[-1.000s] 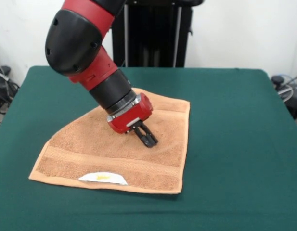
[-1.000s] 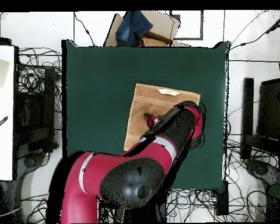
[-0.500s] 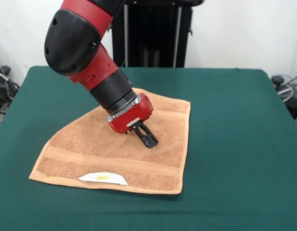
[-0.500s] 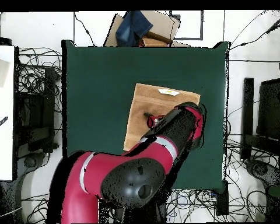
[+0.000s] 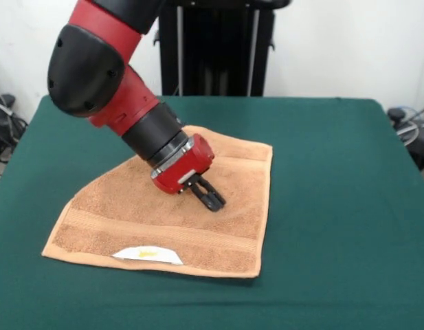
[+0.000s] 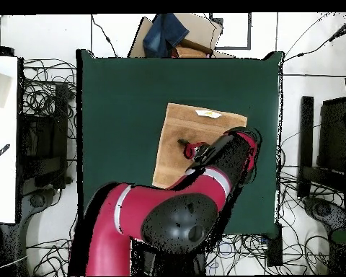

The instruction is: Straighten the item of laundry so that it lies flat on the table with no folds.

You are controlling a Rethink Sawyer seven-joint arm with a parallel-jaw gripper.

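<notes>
Label: white label (image 5: 147,255) with a yellow mark on the towel's near hem in the front view, below and left of the gripper; nothing on it can be read.
Towel: light orange-tan terry towel (image 5: 191,220), looped pile, woven border bands and hemmed edges; it lies on the table under and around the gripper.
Towel shape: three corners square; the far-left side runs as a slant in the front view, and whether that corner is tucked under cannot be told.
Table: dark green felt-like table (image 5: 335,206), rectangular, extending well beyond the towel on all sides.
Gripper: black gripper (image 5: 210,198) on a red wrist, tilted, tips down on the towel's middle; the fingers sit close together, but whether they pinch cloth cannot be told.
Arm: red and black arm (image 6: 169,216), glossy, rounded joints.
Hidden: in the overhead view the arm covers the towel's lower right part; only the gripper's tip (image 6: 184,143) pokes out past it.
Off-table: cables and a cardboard box (image 6: 197,32) with blue cloth, well apart from the gripper.
</notes>
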